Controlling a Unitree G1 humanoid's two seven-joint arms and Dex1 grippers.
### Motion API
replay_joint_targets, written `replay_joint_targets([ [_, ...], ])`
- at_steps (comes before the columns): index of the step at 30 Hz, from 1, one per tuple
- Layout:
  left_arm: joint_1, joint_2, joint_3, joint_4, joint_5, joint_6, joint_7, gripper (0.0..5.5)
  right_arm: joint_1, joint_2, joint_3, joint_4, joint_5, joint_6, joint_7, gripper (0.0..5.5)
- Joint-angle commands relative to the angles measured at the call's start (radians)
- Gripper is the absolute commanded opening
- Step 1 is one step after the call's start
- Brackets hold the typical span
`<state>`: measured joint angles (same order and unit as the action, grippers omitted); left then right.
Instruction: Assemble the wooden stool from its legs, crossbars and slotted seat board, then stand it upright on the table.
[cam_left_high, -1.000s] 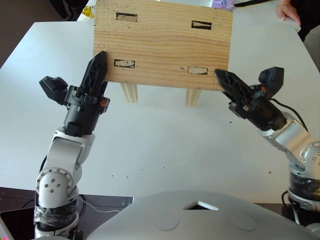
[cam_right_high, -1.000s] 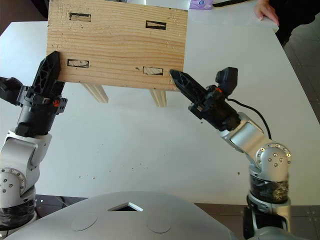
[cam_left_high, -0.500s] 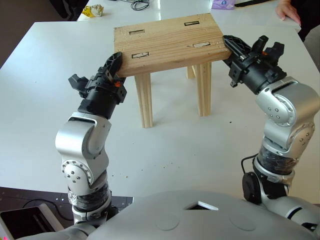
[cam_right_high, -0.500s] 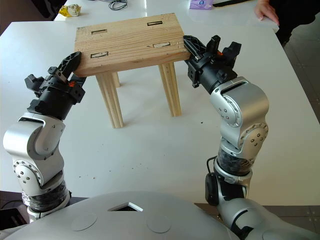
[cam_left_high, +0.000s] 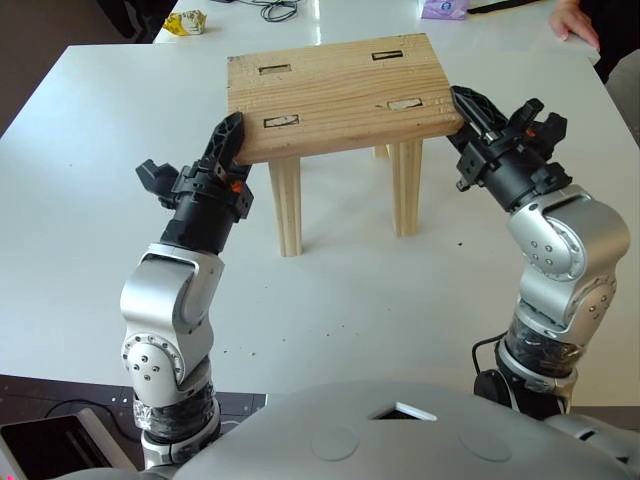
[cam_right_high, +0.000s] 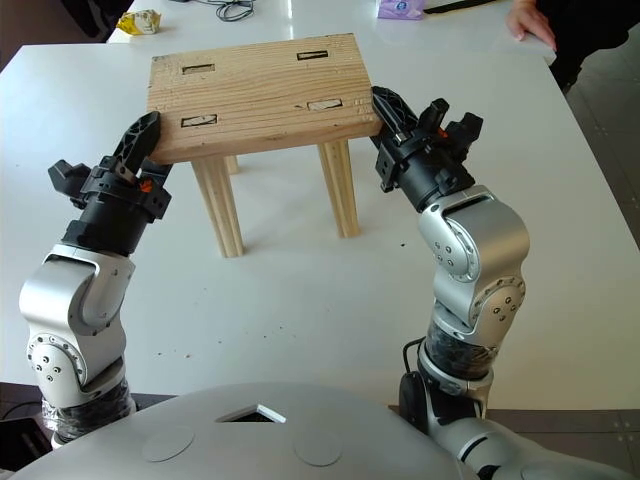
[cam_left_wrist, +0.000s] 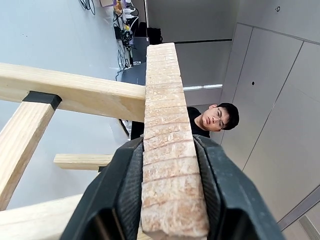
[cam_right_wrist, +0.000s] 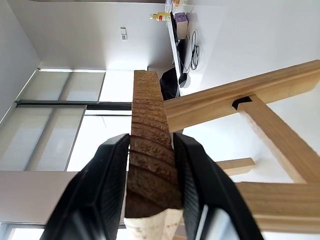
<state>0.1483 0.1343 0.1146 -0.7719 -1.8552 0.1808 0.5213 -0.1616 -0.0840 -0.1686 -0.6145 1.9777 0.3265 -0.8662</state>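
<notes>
Head views: the stool (cam_left_high: 335, 95), tipped seat-forward a second ago, now stands on its legs (cam_left_high: 287, 205) on the table (cam_left_high: 330, 300), so only letting go remains (my judgement). My left gripper (cam_left_high: 230, 130) and right gripper (cam_left_high: 465, 100) hold opposite seat ends. Left wrist: my fingers (cam_left_wrist: 122, 185) clamp the seat board (cam_left_wrist: 167, 150). Right wrist: fingers (cam_right_wrist: 107, 175) clamped likewise. Bare tabletop lies outward of both ends for backing away.

Left hand (cam_left_high: 229, 138), right hand (cam_left_high: 466, 106), both clamped on seat board (cam_left_high: 335, 95) ends, elbows bent
</notes>
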Motion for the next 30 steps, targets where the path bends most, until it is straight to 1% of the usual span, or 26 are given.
replay_joint_targets([
  [1,0.039,-0.034,0.146,0.057,0.166,-0.112,-0.080,1.35,0.076,-0.062,-0.114,0.063,-0.094,-0.062,0.000,1.35],
  [2,0.026,-0.039,0.142,0.046,0.174,-0.113,-0.076,1.74,0.078,-0.071,-0.112,0.061,-0.110,-0.051,0.020,1.73],
  [4,0.002,-0.042,0.135,0.029,0.215,-0.110,-0.068,2.08,0.080,-0.087,-0.112,0.056,-0.151,-0.028,0.084,2.04],
  [8,-0.024,-0.058,0.127,0.027,0.262,-0.128,-0.051,2.56,0.078,-0.102,-0.101,0.051,-0.181,-0.022,0.159,2.50],
  [12,-0.036,-0.071,0.124,0.027,0.272,-0.131,-0.031,3.19,0.071,-0.106,-0.093,0.051,-0.188,-0.016,0.197,3.11],
  [18,-0.027,-0.063,0.148,0.038,0.321,-0.133,-0.046,3.23,0.053,-0.132,-0.085,0.076,-0.210,0.002,0.227,3.86],
  [20,-0.029,-0.057,0.165,0.045,0.355,-0.138,-0.051,3.23,0.037,-0.153,-0.076,0.098,-0.238,0.024,0.263,3.86],
  [22,-0.061,-0.031,0.208,0.073,0.401,-0.150,-0.058,3.23,-0.007,-0.204,-0.052,0.139,-0.343,0.061,0.346,3.86],
  [24,-0.105,0.047,0.252,0.119,0.521,-0.136,-0.068,3.23,-0.061,-0.254,-0.019,0.191,-0.500,0.081,0.420,3.86],
  [26,-0.146,0.140,0.271,0.163,0.683,-0.107,-0.067,3.23,-0.111,-0.307,0.015,0.234,-0.675,0.082,0.487,3.86],
  [28,-0.177,0.235,0.256,0.204,0.881,-0.064,-0.063,3.23,-0.158,-0.375,0.068,0.264,-0.897,0.055,0.563,3.86],
  [30,-0.190,0.303,0.219,0.243,1.065,-0.031,-0.068,3.23,-0.204,-0.422,0.133,0.315,-1.102,0.025,0.610,3.86],
])
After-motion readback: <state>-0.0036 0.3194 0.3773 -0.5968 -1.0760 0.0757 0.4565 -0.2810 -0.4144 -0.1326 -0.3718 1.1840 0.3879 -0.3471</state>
